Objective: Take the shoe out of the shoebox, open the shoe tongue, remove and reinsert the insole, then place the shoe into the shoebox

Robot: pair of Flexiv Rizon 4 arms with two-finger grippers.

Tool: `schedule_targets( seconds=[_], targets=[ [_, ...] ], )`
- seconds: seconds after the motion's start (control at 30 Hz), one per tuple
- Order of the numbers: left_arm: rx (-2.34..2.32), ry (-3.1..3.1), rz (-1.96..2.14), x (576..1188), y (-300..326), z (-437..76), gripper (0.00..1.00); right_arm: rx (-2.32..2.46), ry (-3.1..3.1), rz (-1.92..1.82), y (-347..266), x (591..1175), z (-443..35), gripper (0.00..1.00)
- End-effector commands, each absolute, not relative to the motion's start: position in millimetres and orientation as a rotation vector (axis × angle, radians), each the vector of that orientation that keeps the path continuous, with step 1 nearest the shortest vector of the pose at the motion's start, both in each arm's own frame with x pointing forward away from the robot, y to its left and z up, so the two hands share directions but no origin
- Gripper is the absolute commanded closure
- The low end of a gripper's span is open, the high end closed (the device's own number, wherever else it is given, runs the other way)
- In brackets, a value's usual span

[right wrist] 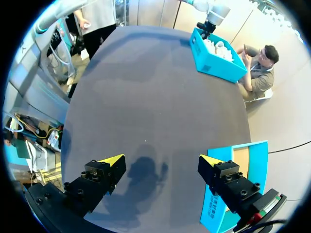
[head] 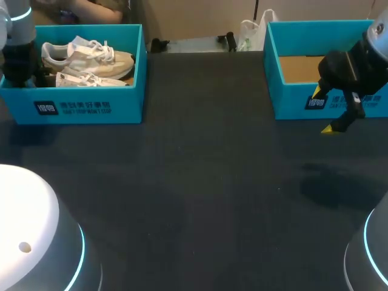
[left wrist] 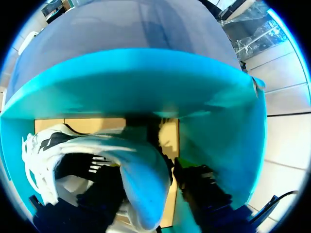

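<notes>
**Fig.** Two white shoes [head: 91, 60] lie in the left shoebox [head: 130, 73], far left on the worktop [head: 200, 182]. Long axes run left–right, toes to the right. The left end effector [left wrist: 148, 182] sits inside that box at its left end w/ part of one of the shoes in it; grip state cannot be told. The right end effector [right wrist: 160, 162], tips wide apart, hangs just beside the near wall of the right box [head: 291, 103]. Both boxes carry white print on the near wall.

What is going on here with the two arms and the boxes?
The left gripper is down inside the left shoebox, at the white shoes; nothing is lifted out yet. The right gripper hangs open above the dark table, just in front of the right shoebox, where no shoe shows.
</notes>
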State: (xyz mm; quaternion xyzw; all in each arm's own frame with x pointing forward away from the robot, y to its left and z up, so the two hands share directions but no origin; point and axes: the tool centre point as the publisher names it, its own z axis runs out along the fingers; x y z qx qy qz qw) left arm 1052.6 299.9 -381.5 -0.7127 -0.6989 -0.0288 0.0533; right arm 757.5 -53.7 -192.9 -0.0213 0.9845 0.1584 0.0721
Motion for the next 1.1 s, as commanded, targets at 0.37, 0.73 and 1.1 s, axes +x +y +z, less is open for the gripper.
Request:
schedule_targets(
  seconds=[0.37, 0.73, 1.1],
  targets=[
    [-2.16, -1.971, -0.148, 1047.1, 297.0, -358.0, 1.0, -0.063, 2.959, 0.474, -53.4, 757.7, -193.7, 0.0],
    [-2.17, -1.879, -0.108, 1061.1, 293.9, -284.5, 1.0, -0.063, 2.959, 0.474, -53.4, 757.7, -193.7, 0.0],
    [-2.142, -1.927, -0.156, 1074.6, 294.1, -213.5, 1.0, -0.063, 2.959, 0.474, -53.4, 757.7, -193.7, 0.0]
  ],
)
